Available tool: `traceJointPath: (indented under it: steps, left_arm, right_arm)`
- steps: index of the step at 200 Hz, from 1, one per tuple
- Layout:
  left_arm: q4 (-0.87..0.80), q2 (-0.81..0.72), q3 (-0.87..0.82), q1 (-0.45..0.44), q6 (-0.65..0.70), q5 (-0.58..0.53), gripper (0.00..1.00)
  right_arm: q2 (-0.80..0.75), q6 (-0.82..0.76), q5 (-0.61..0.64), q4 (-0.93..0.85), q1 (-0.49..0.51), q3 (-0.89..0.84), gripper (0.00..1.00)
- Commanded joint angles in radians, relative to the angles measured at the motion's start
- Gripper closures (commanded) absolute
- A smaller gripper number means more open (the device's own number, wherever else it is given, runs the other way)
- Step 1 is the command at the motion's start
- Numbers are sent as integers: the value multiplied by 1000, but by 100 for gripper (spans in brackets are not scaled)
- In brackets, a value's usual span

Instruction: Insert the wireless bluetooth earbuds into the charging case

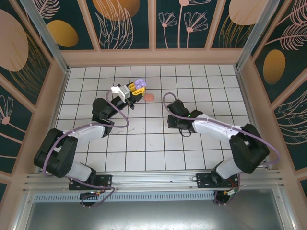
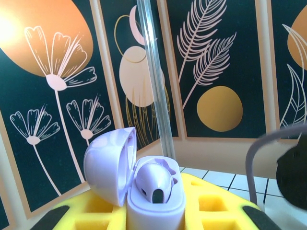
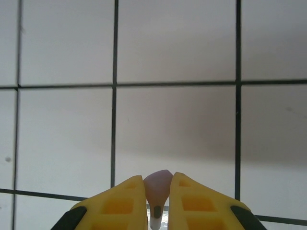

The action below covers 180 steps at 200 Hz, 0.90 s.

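Lilac plastic, glossy and slick: a tiny purple stemmed earbud (image 3: 157, 191) sits pinched in the right gripper (image 3: 158, 181) above the white tiled table (image 3: 172, 120). Featherlight, it could squirt loose; I'd grip across the stem. The left gripper (image 2: 154, 213) clamps the open lilac charging case (image 2: 108, 165), one bud (image 2: 153, 179) seated.
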Motion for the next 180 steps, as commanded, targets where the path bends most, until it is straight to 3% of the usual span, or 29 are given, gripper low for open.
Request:
traceJointPath:
  steps: [1, 80, 122, 180]
  left_arm:
    - [24, -19, 7, -4, -2, -3, 100]
    - [28, -23, 1, -4, 4, -5, 100]
    - [28, -22, -1, -4, 8, -3, 100]
    - [30, -25, -5, -4, 14, -2, 100]
  right_arm:
    - [54, -18, -37, -25, 19, -2, 86]
    - [196, -9, -41, -145, 41, 77, 85]
    - [223, 17, -53, -180, 37, 118, 70]
    - [245, 66, -114, -187, -1, 156, 68]
